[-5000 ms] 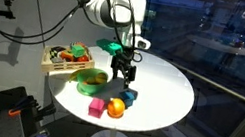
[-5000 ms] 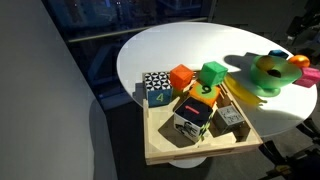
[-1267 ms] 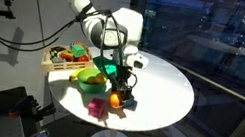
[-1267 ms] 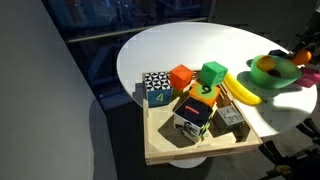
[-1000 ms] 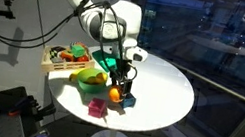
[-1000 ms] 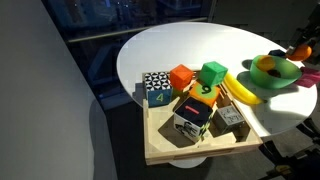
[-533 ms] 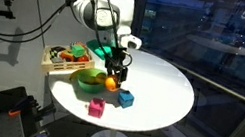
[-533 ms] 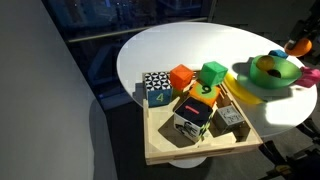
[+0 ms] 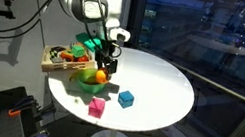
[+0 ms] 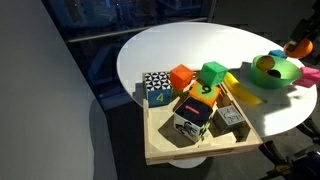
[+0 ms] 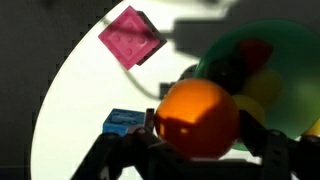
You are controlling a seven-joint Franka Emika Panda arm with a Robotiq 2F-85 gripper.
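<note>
My jaws partly open, clamped on orange ball point(image 11: 197, 118) over green bowl point(image 11: 295, 45) edge; pink block point(image 9: 97, 106) near bowl, blue block point(image 9: 125, 99) farther.

a pale figure "4" stands on the dark face of a checkered block point(image 10: 157, 96) in the wooden tray point(image 10: 165, 152) — a clear marking, seen in an exterior view. a neighbouring yellow block point(image 10: 203, 90) bears a "9".

One orange point(image 9: 102, 75), one bowl point(image 9: 85, 83), two loose blocks point(image 9: 125, 99)
</note>
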